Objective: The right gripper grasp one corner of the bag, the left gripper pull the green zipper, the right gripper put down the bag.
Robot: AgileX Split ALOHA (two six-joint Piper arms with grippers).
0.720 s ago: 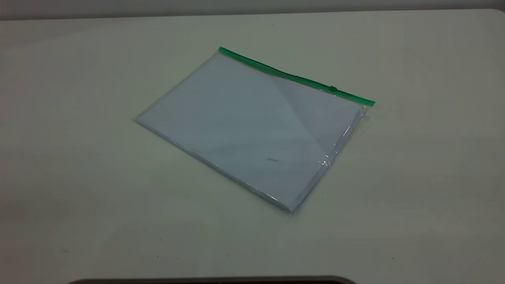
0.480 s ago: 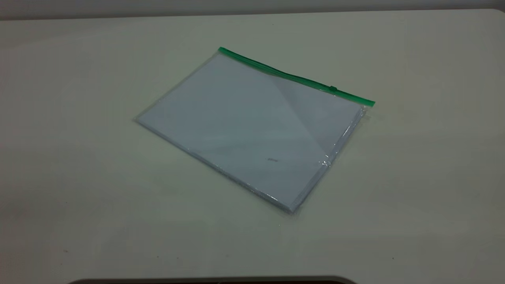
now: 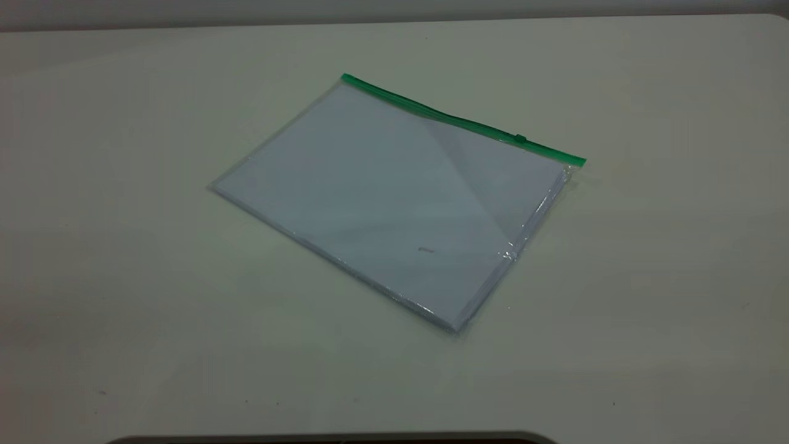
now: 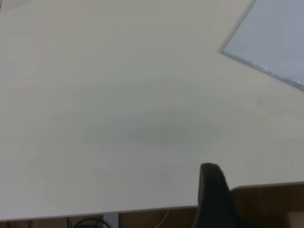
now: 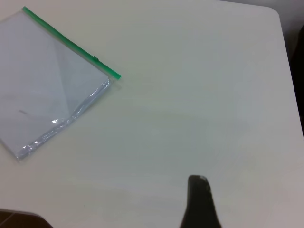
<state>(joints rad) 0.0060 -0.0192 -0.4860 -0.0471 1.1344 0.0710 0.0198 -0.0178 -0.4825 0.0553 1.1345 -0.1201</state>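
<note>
The bag (image 3: 394, 197) lies flat on the pale table, a clear pouch with grey-blue sheets inside. The green zipper (image 3: 456, 120) runs along its far long edge, with the slider tab (image 3: 521, 139) near the right end. Neither gripper shows in the exterior view. In the left wrist view my left gripper (image 4: 211, 173) is a single black wedge with its gap out of view, over the table's edge, far from the bag's corner (image 4: 275, 42). In the right wrist view my right gripper (image 5: 198, 183) is a single black wedge above bare table, well away from the bag (image 5: 47, 90) and zipper (image 5: 71, 43).
The pale table (image 3: 647, 277) surrounds the bag on all sides. Its front edge (image 4: 142, 211) shows in the left wrist view, with brown floor beyond. A rounded table corner (image 5: 275, 12) shows in the right wrist view.
</note>
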